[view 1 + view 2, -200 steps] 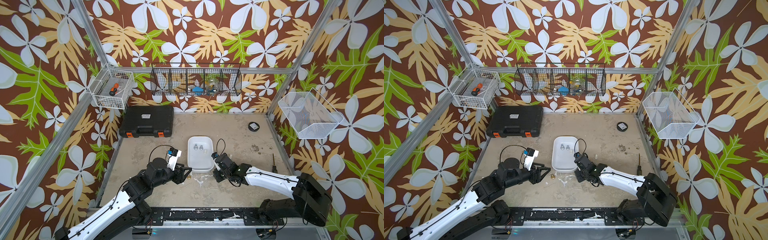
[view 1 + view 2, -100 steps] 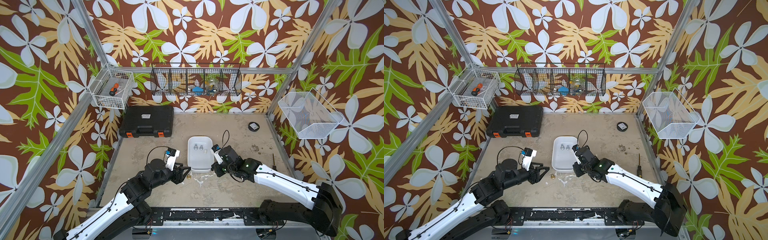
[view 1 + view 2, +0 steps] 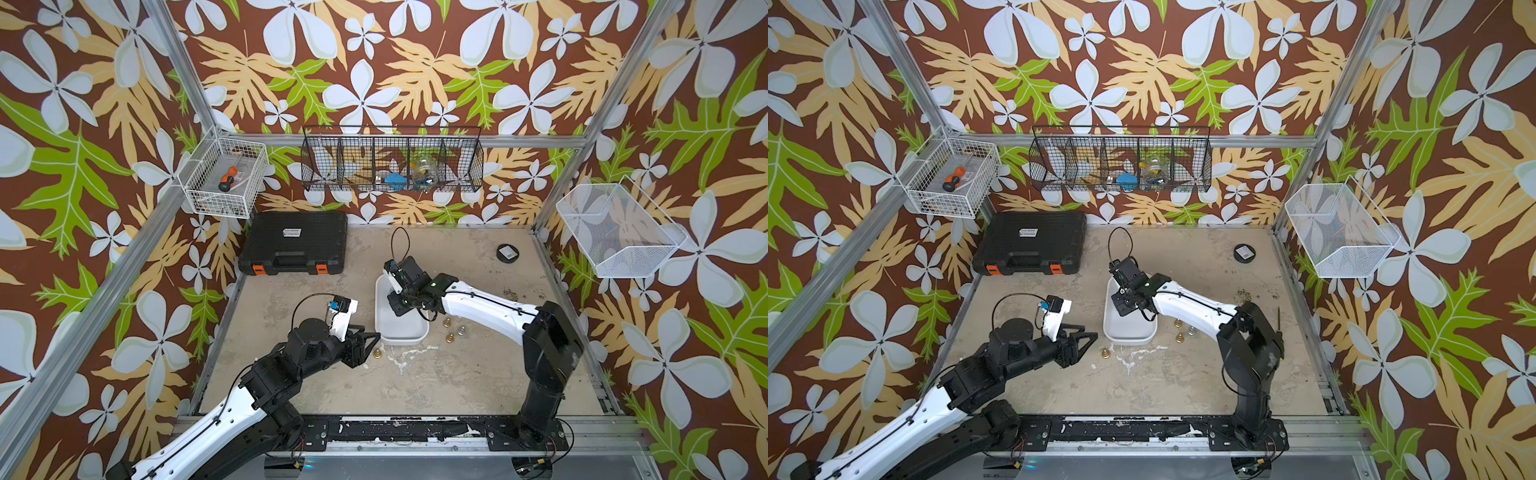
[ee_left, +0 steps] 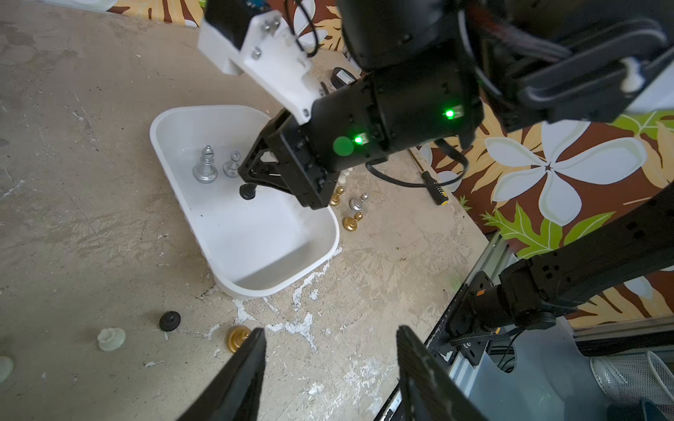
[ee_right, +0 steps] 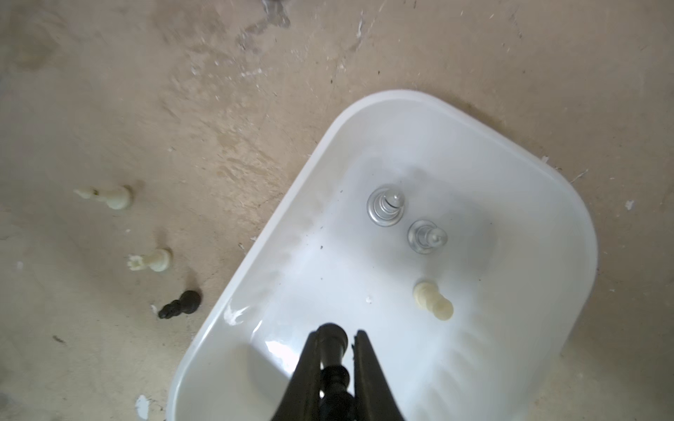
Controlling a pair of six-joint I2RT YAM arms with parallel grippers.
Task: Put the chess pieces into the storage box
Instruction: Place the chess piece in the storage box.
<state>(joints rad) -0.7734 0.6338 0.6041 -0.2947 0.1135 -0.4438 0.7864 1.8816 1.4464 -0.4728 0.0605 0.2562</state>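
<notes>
The right gripper pinches a black chess piece lengthwise between its fingers, round base foremost (matte, turned like a baluster). The white box lies straight beyond those fingertips, directly under them. The left gripper, fingers spread, hangs with a gold piece just beside one finger.

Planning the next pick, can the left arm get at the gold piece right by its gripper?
Probably yes. The left gripper is open and empty, the gold piece stands beside one fingertip with nothing between, and the right gripper is over the storage box.
</notes>
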